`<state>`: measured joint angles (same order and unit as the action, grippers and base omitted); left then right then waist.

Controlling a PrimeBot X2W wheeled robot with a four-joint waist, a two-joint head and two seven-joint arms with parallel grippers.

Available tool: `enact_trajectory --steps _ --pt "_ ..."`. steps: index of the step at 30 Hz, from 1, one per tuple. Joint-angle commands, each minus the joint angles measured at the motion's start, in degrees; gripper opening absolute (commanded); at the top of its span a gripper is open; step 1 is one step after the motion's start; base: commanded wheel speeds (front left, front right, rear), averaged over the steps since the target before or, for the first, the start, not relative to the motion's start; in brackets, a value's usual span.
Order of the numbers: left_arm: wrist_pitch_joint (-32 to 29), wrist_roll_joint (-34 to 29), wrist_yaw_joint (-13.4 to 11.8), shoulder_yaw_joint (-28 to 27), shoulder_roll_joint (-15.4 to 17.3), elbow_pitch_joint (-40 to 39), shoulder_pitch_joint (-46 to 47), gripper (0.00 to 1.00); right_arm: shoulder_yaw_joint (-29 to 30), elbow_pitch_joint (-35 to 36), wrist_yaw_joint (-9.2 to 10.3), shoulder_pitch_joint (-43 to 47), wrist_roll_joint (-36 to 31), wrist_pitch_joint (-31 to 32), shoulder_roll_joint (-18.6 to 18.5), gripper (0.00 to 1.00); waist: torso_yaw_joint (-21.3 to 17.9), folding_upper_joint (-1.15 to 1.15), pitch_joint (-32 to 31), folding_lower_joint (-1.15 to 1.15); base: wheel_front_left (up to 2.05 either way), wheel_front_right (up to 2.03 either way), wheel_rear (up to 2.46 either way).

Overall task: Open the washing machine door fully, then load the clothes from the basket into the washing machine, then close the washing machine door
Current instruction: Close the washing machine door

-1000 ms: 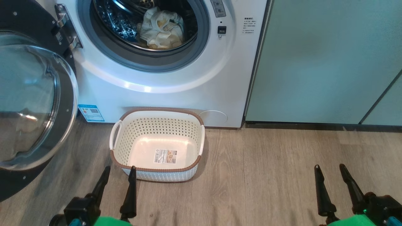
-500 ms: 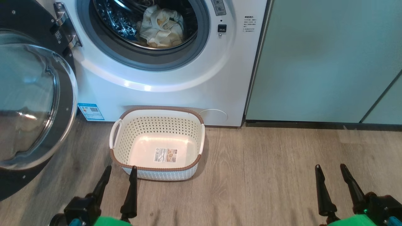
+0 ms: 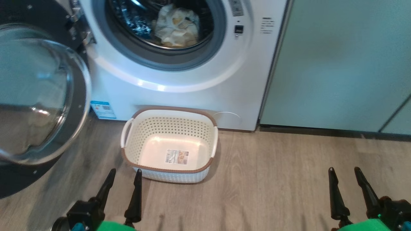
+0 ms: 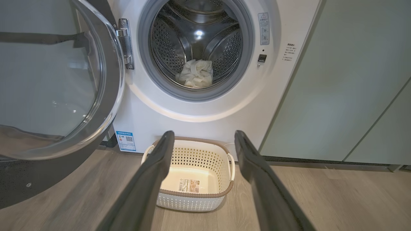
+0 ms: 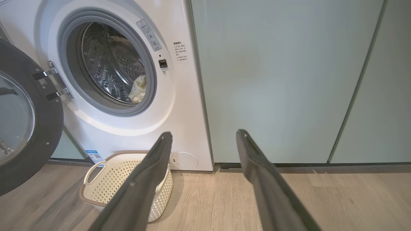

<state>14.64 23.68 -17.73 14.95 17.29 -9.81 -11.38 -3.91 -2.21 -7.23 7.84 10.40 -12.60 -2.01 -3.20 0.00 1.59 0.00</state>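
Note:
The white washing machine stands with its round black door swung wide open to the left. A bundle of cream clothes lies in the steel drum. On the floor before the machine sits the cream basket, with only a label sticker on its bottom. My left gripper is open just short of the basket's near left corner. Over bare floor at the lower right, my right gripper is open, holding nothing. In the left wrist view, open fingers frame the basket.
Pale teal cabinet doors fill the wall right of the machine, above a dark plinth. Wood-look floor stretches between the basket and my right gripper. The open door overhangs the floor on the left.
The whole head view has shifted right and turned slightly, so the camera has moved. Both grippers stay open and the basket and clothes lie as before.

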Motion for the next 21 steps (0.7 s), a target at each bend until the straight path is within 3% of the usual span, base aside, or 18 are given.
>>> enact_trajectory --steps 1,10,14,21 --pt "0.25 -0.8 0.06 -2.18 0.45 -1.51 3.51 1.0 -1.06 1.85 -0.25 -1.72 -0.67 -0.43 -0.87 1.0 1.61 0.0 0.09 0.0 0.0 0.0 0.0" --pt "0.24 -1.32 -0.37 -2.11 0.2 -2.0 4.09 1.0 -0.66 2.84 -0.25 -1.92 -1.49 -0.29 -0.87 1.0 11.47 0.0 0.92 0.0 0.0 0.0 0.0" --pt "0.28 -1.48 -0.33 -2.09 -0.14 -2.07 4.02 1.0 -0.51 3.29 -0.25 -1.96 -2.06 0.06 -0.87 1.0 17.65 0.0 1.11 0.0 0.0 0.0 0.0" --pt "0.32 -1.57 -0.21 -2.62 -0.73 -2.15 3.52 1.0 -1.08 3.63 -0.25 -2.42 -2.31 0.57 -0.87 1.0 23.99 0.0 1.02 0.0 0.0 0.0 0.0"
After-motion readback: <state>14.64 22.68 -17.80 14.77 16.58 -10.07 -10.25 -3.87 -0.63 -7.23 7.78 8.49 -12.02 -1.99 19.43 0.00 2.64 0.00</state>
